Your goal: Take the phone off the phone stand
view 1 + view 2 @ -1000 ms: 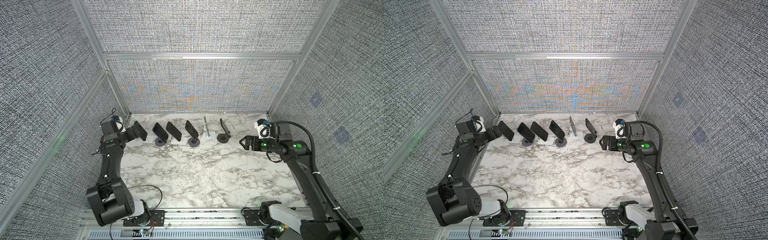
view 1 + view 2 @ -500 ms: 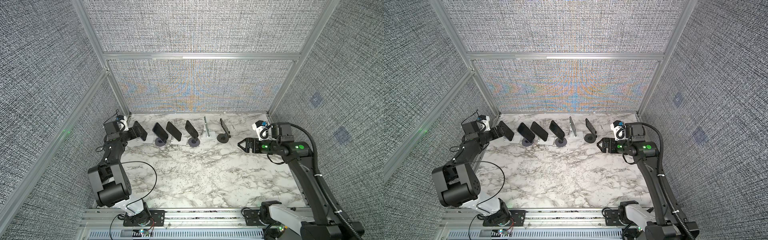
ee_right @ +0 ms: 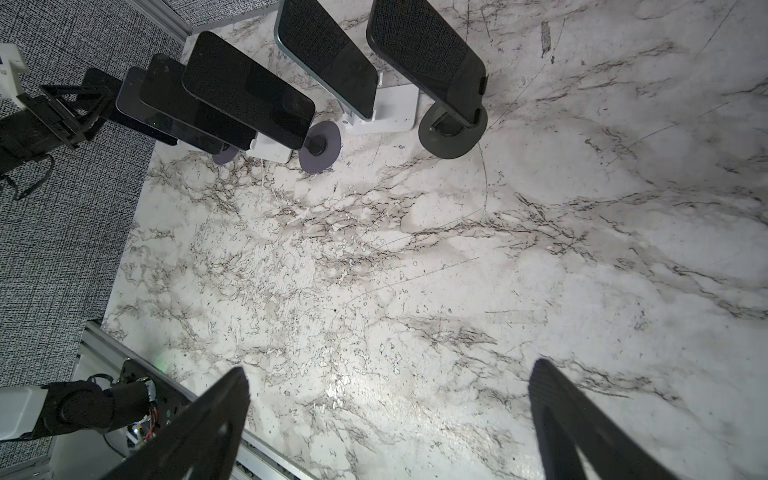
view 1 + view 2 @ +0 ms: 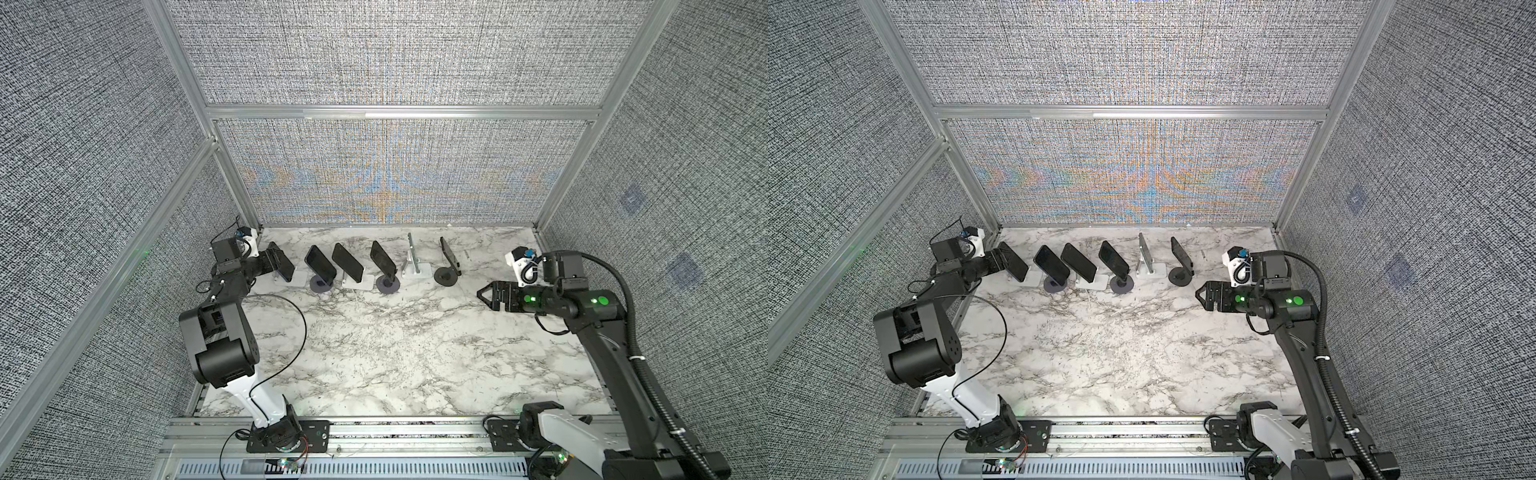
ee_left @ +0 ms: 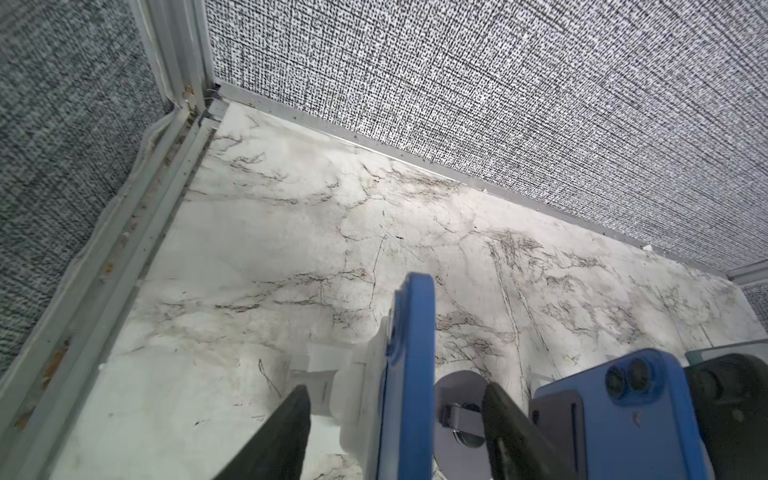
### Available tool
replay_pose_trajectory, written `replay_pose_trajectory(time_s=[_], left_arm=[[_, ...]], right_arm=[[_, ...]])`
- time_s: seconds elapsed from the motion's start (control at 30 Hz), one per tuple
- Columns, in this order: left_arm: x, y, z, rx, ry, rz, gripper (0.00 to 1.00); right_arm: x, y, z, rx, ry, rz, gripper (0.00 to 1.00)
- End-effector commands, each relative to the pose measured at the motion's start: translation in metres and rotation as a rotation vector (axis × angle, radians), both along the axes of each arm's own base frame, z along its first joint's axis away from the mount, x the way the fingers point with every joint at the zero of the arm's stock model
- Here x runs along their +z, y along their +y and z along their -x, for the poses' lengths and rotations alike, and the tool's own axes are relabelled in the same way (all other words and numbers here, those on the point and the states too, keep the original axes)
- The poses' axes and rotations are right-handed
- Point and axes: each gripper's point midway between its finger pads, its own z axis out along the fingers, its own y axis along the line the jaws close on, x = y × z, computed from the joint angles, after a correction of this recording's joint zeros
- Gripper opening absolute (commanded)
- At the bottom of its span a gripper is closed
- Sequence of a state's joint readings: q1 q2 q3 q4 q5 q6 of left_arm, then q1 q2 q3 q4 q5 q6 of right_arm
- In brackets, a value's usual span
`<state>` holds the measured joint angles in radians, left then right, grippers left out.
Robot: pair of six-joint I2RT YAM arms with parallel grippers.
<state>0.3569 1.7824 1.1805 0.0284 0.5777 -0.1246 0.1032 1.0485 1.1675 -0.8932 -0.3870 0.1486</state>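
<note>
Since a second ago my left arm's elbow has lifted away from the near rail, while my left pincer point(image 4: 272, 264) has stayed at the leftmost phone. My right pincer point(image 4: 482, 291) has slid a little toward the near rail.

My left pincer stands partly spread, astride the blue-cased phone point(image 5: 411, 332). My two black fingers point(image 5: 291, 419) flank its edge, with a gap showing on either side, so I hold nothing. That phone leans on its white stand point(image 5: 361, 374) at the far left of the desk point(image 4: 395, 340), close to the corner post.

My right pincer hangs wide and empty above bare desk on the right, well apart from the row.

Five more phones point(image 4: 347, 262) continue the row rightward along the far edge, on white blocks and dark round bases. All of their screens are dark. The neighbour just beside mine shows a blue back with twin lenses point(image 5: 623, 376). Any marking on these cases is too blurred to read.

White marble pattern with grey veins covers the desk, scuffed with fine scratches. Grey woven panels point(image 4: 395, 62) in aluminium frames close off the left, right and far sides. Green lights point(image 4: 530, 298) glow on my right arm.
</note>
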Motion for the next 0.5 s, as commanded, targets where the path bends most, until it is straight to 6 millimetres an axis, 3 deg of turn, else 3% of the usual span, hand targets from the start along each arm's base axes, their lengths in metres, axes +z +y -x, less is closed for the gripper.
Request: replay_pose_trajectory(time_s=[0.0, 0.47], left_arm=[[0.011, -0.002, -0.010, -0.026, -0.061, 0.016, 0.63], [0.000, 0.000, -0.017, -0.036, -0.040, 0.010, 0.30]], right_arm=[[-0.002, -0.004, 0.001, -0.007, -0.003, 0.026, 0.95], [-0.014, -0.005, -0.007, -0.035, 0.019, 0.018, 0.95]])
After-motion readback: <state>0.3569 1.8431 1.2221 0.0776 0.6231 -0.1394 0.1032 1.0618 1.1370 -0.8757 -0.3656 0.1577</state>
